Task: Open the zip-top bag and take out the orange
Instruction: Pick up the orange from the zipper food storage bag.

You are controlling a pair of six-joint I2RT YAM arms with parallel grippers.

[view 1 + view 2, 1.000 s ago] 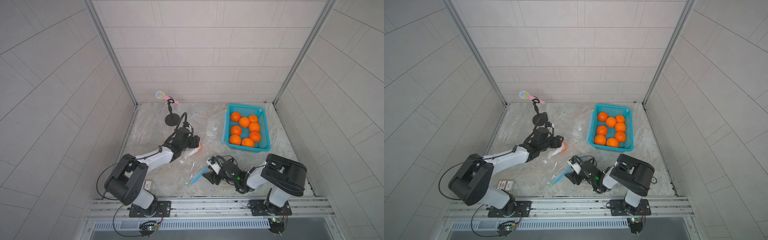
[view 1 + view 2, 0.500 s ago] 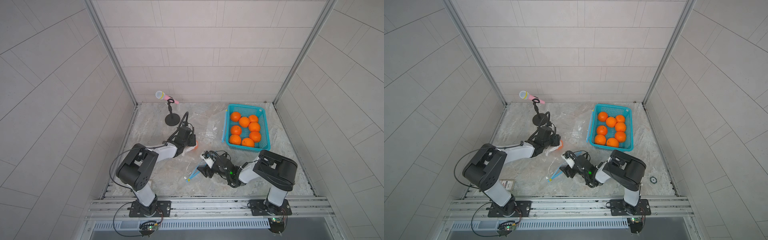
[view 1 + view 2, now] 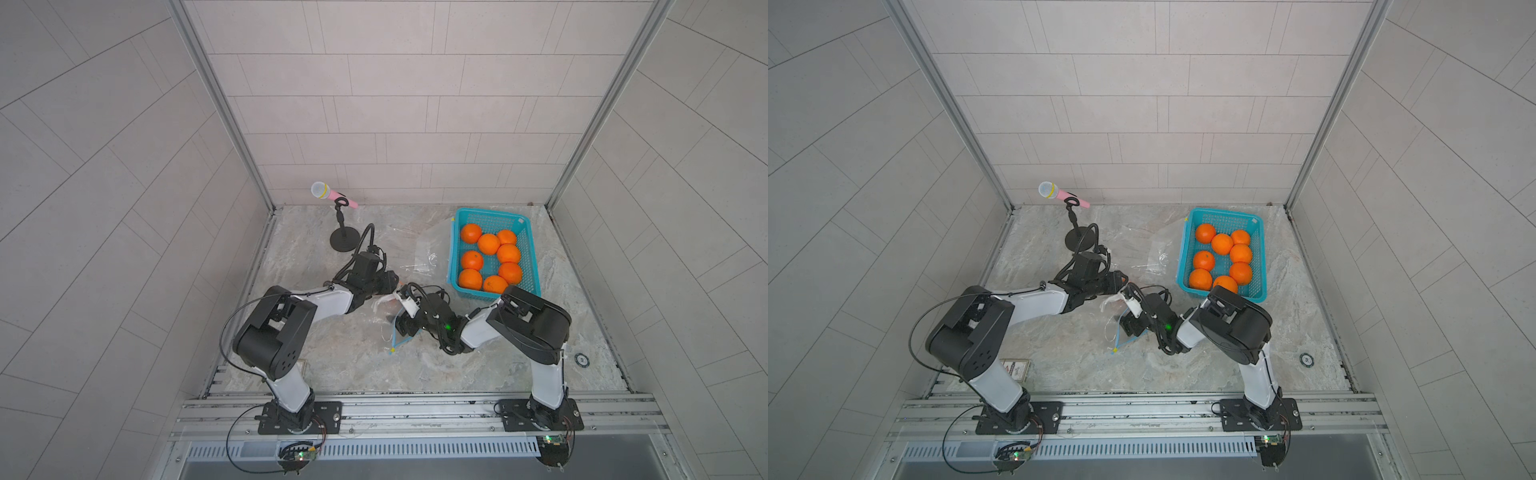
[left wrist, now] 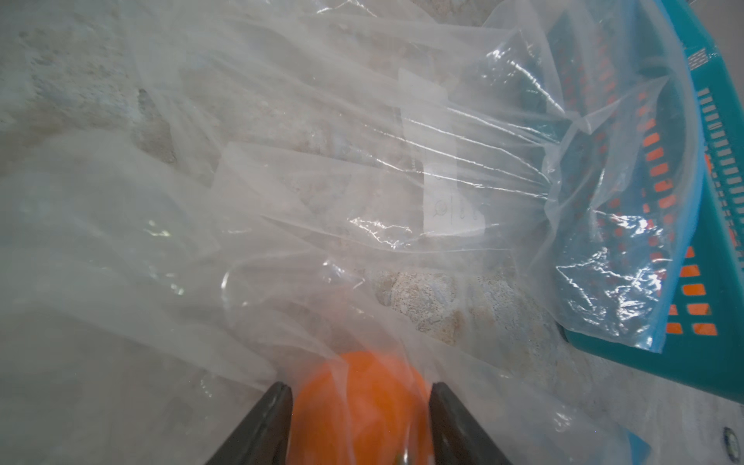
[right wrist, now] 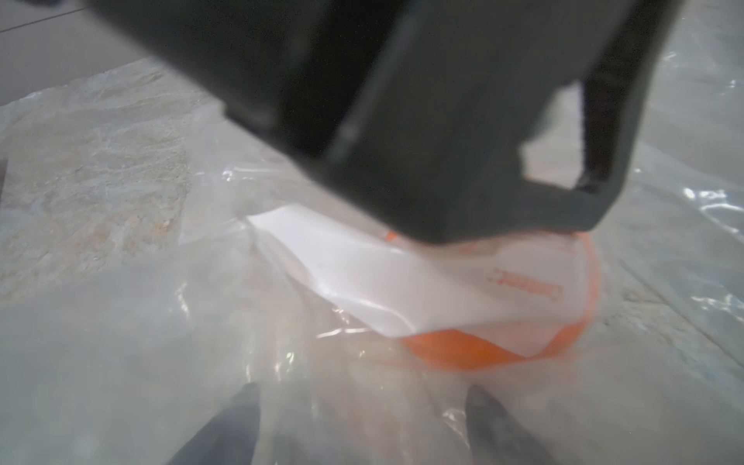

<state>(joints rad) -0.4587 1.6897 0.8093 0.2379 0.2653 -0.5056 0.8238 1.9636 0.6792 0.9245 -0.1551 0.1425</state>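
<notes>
robot lab test cell
left arm (image 3: 274, 332) and right arm (image 3: 528, 328) bolted to an aluminium rail (image 3: 415, 409) along the table's (image 3: 353, 365) front edge; grey tiled panels (image 3: 395, 104) wall three sides; bare circuit board (image 3: 555, 440) and loose cables (image 3: 230, 432) below.

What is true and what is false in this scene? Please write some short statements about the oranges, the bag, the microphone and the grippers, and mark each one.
1. The blue basket holds eight oranges. True.
2. An orange sits between the jaws of the left gripper. True.
3. That orange is bare, outside any plastic. False: film of the zip-top bag lies over it.
4. The pink microphone sits on a stand. True.
5. The right gripper is shut tight. False: its jaws stand wide apart.
</notes>
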